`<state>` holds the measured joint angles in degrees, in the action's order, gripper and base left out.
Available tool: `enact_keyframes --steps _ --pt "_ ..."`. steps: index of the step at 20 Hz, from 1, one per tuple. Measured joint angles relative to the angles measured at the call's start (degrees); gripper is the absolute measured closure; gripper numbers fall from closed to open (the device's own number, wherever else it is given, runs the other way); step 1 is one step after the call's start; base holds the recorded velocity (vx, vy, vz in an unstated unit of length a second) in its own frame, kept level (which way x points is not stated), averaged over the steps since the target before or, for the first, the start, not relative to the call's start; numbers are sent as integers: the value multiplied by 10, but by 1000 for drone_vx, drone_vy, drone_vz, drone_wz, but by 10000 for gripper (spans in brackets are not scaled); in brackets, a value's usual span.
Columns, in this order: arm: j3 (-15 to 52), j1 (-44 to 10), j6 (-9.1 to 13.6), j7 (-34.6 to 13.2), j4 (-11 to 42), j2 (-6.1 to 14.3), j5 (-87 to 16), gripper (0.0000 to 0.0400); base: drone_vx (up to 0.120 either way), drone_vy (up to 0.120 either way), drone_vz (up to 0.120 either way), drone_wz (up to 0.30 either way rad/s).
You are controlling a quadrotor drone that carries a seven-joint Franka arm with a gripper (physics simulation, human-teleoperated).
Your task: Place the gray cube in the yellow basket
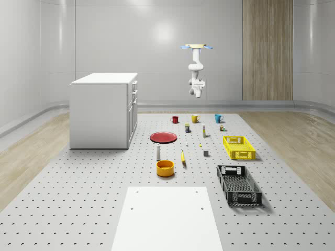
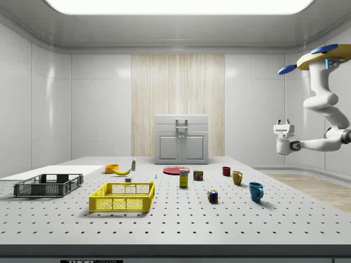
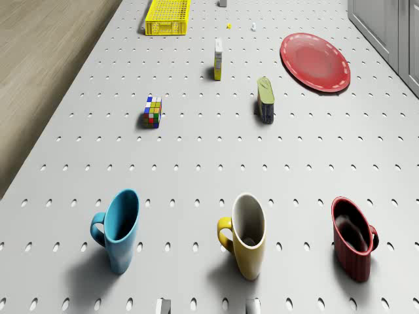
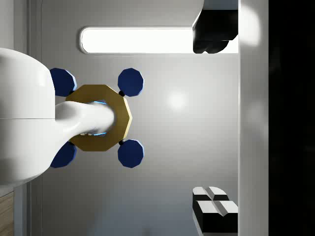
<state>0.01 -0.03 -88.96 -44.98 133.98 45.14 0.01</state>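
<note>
The gray cube [image 1: 206,153] is a small block on the perforated table, just off the yellow basket [image 1: 239,147] toward the whole-scene view's left. It also shows as gray cube [image 2: 128,179] behind the yellow basket [image 2: 122,197], and as gray cube [image 3: 222,2] near the yellow basket [image 3: 168,16]. The drone [image 1: 196,47] hovers high over the table's far end, above the row of cups. Its arm hangs down and curls back, so the gripper [image 2: 284,127] points upward, far from the cube. In the wrist view the gripper [image 4: 215,118] is open and empty, facing the drone [image 4: 98,118].
Three cups stand under the drone: blue [image 3: 119,229], yellow [image 3: 247,234], red [image 3: 353,245]. Beyond them are a Rubik's cube [image 3: 152,112], a red plate [image 3: 315,61], a black basket [image 1: 238,184], an orange bowl [image 1: 165,168], a banana [image 1: 183,157] and a white cabinet [image 1: 104,110].
</note>
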Motion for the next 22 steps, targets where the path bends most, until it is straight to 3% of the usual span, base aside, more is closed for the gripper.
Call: enact_keyframes --steps 6,11,22 --pt "1 -2 56 1 -73 -14 1 0 0 0 0 0" --pt "1 -2 88 1 -127 -34 1 0 0 0 0 0" --pt "2 -4 109 2 -168 -49 1 0 0 0 0 0"
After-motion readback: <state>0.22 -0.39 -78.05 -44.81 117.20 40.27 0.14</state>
